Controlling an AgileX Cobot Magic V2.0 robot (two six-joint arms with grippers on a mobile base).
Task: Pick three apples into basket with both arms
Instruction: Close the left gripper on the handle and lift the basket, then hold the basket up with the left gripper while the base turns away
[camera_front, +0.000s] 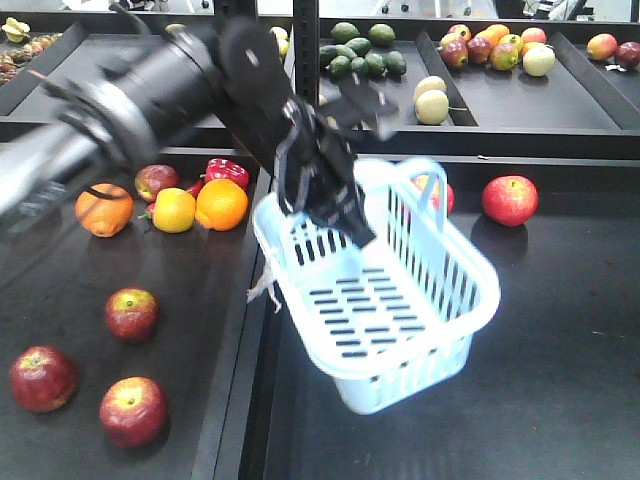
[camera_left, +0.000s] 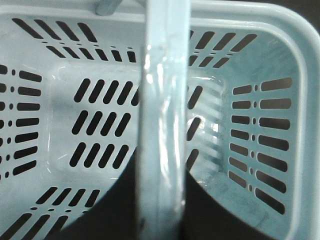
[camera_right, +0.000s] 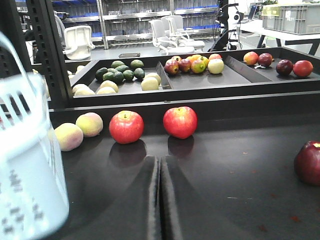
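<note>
My left gripper (camera_front: 338, 212) is shut on a hoop handle of the pale blue basket (camera_front: 420, 320), which hangs tilted above the dark shelf. In the left wrist view the handle (camera_left: 162, 100) runs straight between the dark jaws of the left gripper (camera_left: 161, 172), with the empty slotted basket floor (camera_left: 100, 130) behind it. Three red apples (camera_front: 131, 313) (camera_front: 42, 378) (camera_front: 132, 410) lie on the front left shelf. My right gripper (camera_right: 160, 161) is shut with nothing in it, low over the shelf, beside the basket wall (camera_right: 25, 165).
Two oranges (camera_front: 220, 204) (camera_front: 104, 210), a yellow fruit (camera_front: 174, 210) and a red pepper (camera_front: 228, 171) lie behind the apples. More red apples (camera_front: 510, 199) (camera_right: 126, 127) (camera_right: 180, 121) and peaches (camera_right: 69, 136) sit at the right. Raised fruit trays (camera_front: 520, 100) and a black post (camera_front: 305, 40) stand behind.
</note>
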